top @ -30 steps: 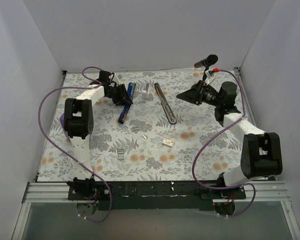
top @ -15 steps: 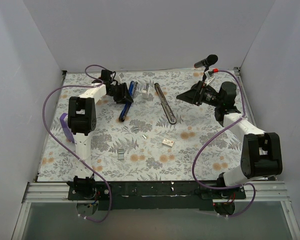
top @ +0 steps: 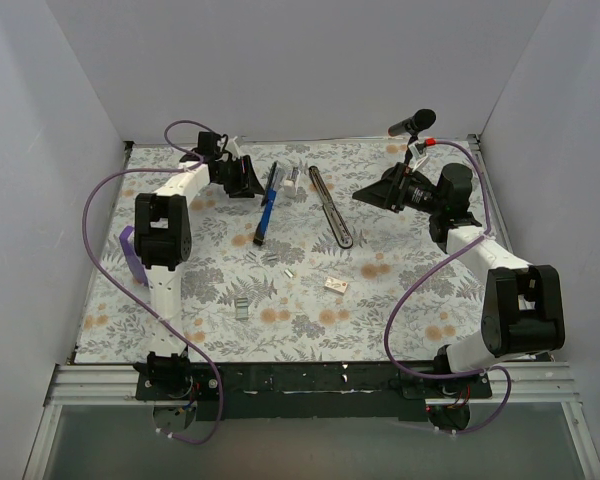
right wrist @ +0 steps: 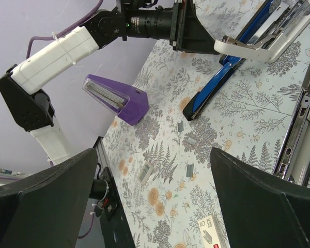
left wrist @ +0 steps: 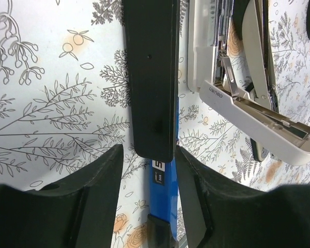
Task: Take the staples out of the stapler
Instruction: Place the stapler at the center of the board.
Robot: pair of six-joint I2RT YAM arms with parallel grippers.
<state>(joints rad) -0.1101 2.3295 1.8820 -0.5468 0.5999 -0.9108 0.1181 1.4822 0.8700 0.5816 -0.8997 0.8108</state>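
The stapler [top: 266, 207] lies toward the far left of the flowered counter [top: 400, 300], long and slim, running away from the arms with its far end leaning a touch right. Its arm is bright blue with black ends. The left wrist view shows a flat black bar on top and a blue section with a small white label below it. Just to the right, a silver channel bar [top: 330, 208] lies on its own diagonal, leaning the other way, with a dark rounded tip at its near end. The two bars don't join at the far end.

A small white stapler [left wrist: 248, 108] sits between those far ends, its top sprung open and the metal inside showing.

The left fingers [left wrist: 93, 201] are parted and sit just to the left of the blue arm, not around it, with a sliver of counter visible on the left, so they aren't clamped on it. The right fingers [right wrist: 258, 201] are spread wide with nothing in them, hovering off to the right of the silver bar.

Short staple strips [top: 242, 308] are scattered over the near counter, and a little card [top: 334, 284] lies close by. There's a purple block [top: 128, 255] at the left edge and a black microphone [top: 412, 123] at the far right.
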